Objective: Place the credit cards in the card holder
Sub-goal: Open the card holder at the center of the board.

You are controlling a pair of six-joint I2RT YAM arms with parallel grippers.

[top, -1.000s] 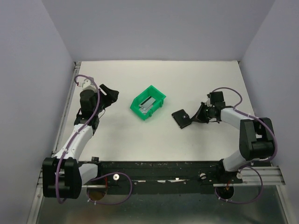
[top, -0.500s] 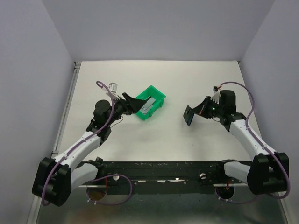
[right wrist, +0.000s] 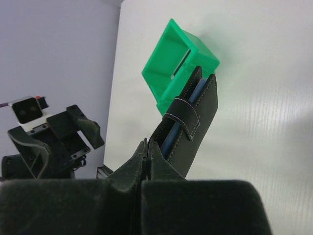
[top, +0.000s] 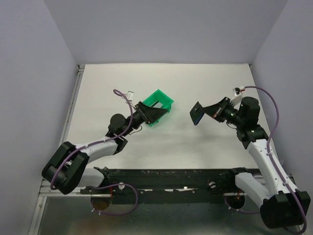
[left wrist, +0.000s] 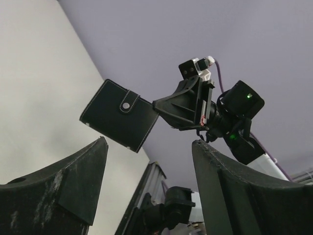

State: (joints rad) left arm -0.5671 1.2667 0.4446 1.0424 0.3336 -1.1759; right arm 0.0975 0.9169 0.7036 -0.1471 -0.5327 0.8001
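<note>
White counter (top: 205,78) and grey walls (top: 161,29) were seen, and the black card holder (top: 197,113) was held up in the air right of the green bin (top: 167,99), pinched tight at one edge by the right fingers (right wrist: 128,171). Left fingers (left wrist: 58,181) were spread wide and empty at the bin, where the credit cards could not be made out. With so small a pinch, the card holder could likely slip or twist loose.

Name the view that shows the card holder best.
Left wrist: the card holder shows its outer face, stud and stitching clear. Right wrist shows it edge-on; top external, only a small dark shape.
</note>
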